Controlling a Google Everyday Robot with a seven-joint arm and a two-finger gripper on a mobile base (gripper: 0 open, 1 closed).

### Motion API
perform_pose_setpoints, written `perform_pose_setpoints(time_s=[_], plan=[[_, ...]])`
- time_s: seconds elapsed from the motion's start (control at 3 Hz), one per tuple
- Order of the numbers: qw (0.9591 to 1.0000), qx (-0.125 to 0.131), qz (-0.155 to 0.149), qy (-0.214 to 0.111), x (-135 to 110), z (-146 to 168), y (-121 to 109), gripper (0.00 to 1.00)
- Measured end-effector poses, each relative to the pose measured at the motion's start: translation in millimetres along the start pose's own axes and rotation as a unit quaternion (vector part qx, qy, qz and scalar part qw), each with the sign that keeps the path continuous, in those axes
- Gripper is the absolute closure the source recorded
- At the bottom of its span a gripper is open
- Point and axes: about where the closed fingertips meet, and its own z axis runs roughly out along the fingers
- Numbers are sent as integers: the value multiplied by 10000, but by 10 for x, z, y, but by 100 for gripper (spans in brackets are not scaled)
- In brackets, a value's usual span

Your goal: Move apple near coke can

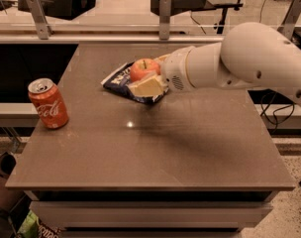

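The apple (143, 69) is small, round and red-orange, held in my gripper (149, 77) above the dark blue chip bag. The gripper comes in from the right on a white arm and is shut on the apple, with one pale finger (146, 87) below it. The coke can (48, 103) is red-orange with white script and a silver top. It stands upright near the table's left edge, well to the left of the apple.
A dark blue chip bag (122, 80) lies on the brown table (150, 148) under the gripper. Metal posts (164, 16) and a rail stand behind the table's far edge. The white arm (239, 58) spans the table's right side.
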Motion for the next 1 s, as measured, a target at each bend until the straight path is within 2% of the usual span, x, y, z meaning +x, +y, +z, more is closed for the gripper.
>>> perform_pose_setpoints(time_s=[0.33,0.67,1.0], plan=[[9998,-163,-71,-45,-77,134,234,100],[9988,-473,-107,-110,-139,333,465,100],[9972,-723,-53,-181,-97,589,663,100]])
